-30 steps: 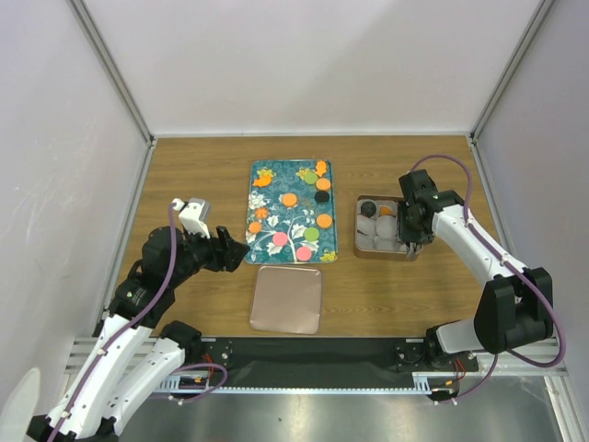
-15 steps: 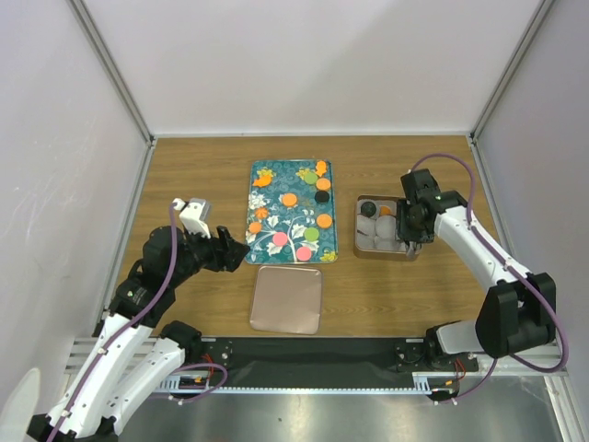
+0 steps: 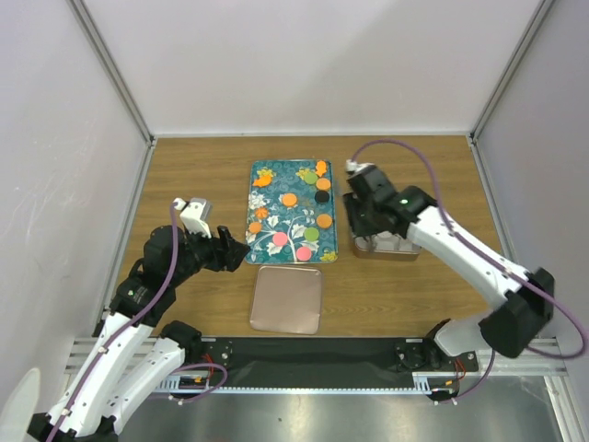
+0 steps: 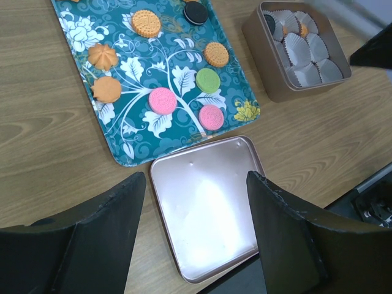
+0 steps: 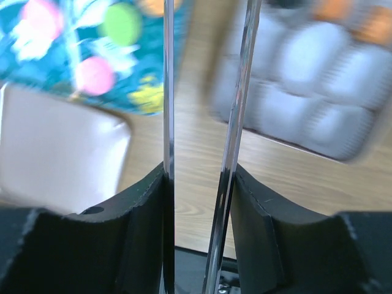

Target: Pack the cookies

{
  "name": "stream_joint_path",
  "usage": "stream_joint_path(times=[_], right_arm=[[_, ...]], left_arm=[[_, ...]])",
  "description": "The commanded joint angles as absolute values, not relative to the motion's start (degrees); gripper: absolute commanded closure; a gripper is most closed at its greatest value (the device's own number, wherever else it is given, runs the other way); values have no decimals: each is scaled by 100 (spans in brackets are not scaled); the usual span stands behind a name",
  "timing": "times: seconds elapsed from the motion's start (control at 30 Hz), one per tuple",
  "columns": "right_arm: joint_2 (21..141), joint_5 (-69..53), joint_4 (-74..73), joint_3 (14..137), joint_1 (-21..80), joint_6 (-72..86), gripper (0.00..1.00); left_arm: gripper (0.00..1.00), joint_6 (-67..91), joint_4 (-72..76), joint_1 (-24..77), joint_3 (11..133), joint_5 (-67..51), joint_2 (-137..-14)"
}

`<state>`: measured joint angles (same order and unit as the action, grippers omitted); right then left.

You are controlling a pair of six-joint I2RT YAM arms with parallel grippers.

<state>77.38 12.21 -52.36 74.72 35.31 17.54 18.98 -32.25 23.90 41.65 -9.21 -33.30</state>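
Top external: most cookies (image 3: 289, 199) lie on the teal tray (image 3: 276, 221); the right gripper (image 3: 357, 226) hangs between tray and tin (image 3: 382, 249).
Left wrist: left gripper (image 4: 195, 180) gapes wide, empty, above the lid (image 4: 208, 208).
Right wrist: fingers (image 5: 168, 92) narrowly parted (metal tongs between them).

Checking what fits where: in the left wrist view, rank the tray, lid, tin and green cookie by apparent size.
1. tray, even cropped at the top.
2. lid and tin: the lid looks bigger, but lies nearer the camera, so unsure.
3. green cookie.
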Motion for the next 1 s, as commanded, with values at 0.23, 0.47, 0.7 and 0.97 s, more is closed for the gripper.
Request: stream_joint_path(times=[0.23,0.47,0.7,0.97], right_arm=[[9272,1423,-5054,8016,4781,1828,54],[9360,1415,-4913,7823,4755,1863,53],[9404,1327,-4817,7682,4650,1837,53],[9422,1222,-4755,7620,4509,1819,53]], left_arm=[[27,1881,-3111,2435,4148,-826,-3322],[27,1881,-3111,2435,4148,-835,-3366],[27,1881,-3111,2435,4148,-853,-3384],[27,1881,-3111,2435,4148,-861,-3384]])
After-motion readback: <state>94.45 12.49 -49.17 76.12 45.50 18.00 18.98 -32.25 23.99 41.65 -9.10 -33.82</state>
